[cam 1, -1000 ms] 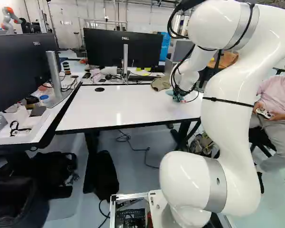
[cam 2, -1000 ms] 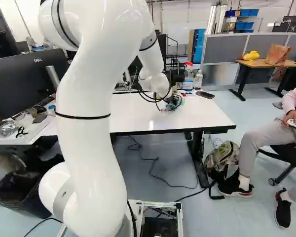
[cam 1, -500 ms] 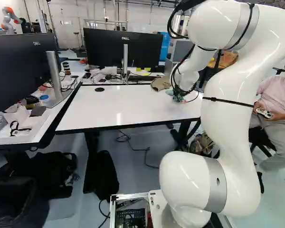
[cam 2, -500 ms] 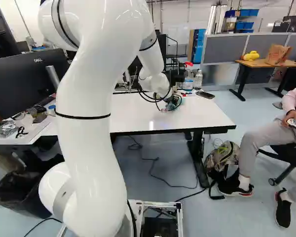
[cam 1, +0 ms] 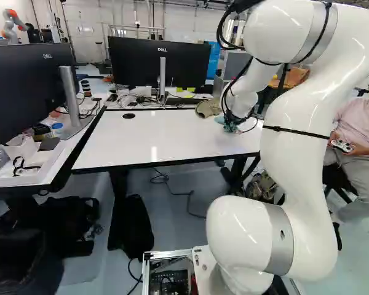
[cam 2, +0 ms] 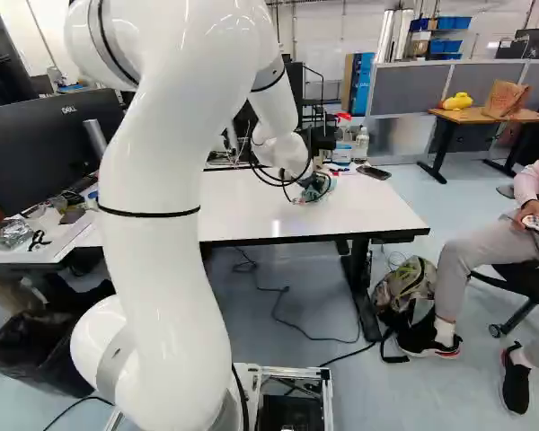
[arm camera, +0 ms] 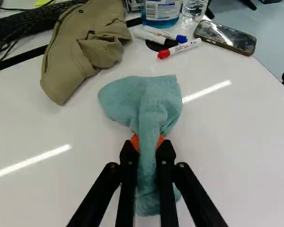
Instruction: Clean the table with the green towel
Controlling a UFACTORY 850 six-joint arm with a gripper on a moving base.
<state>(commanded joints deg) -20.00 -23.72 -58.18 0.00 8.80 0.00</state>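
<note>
Ahead and to the left of the black two-fingered gripper (arm camera: 147,143), a tan fabric cap (arm camera: 85,49) is laid on the white tabletop (arm camera: 236,137), well off the fingertips. Between the orange-padded fingers (arm camera: 128,153), the blue-green cloth towel (arm camera: 146,101) is clamped at its bunched middle, pinched from both sides. Its long axis is lined up with the gripper's reach: the wider fold is spread ahead of the fingers, and a narrower tail is trailed under and behind them. By this lie, a sideways sweep is the one in which the towel's whole length can be dragged broadside; if it is pushed straight ahead, the fold may be crumpled under the fingers. Ahead of the fingers and slightly to the right, white markers with red and blue caps (arm camera: 179,49) are scattered, with a clear plastic bottle of blue liquid (arm camera: 161,12) stood behind them; these could be knocked by a long forward stroke. Farther right, a dark smartphone (arm camera: 226,37) is placed near the table's edge, and is best kept outside the wipe.
</note>
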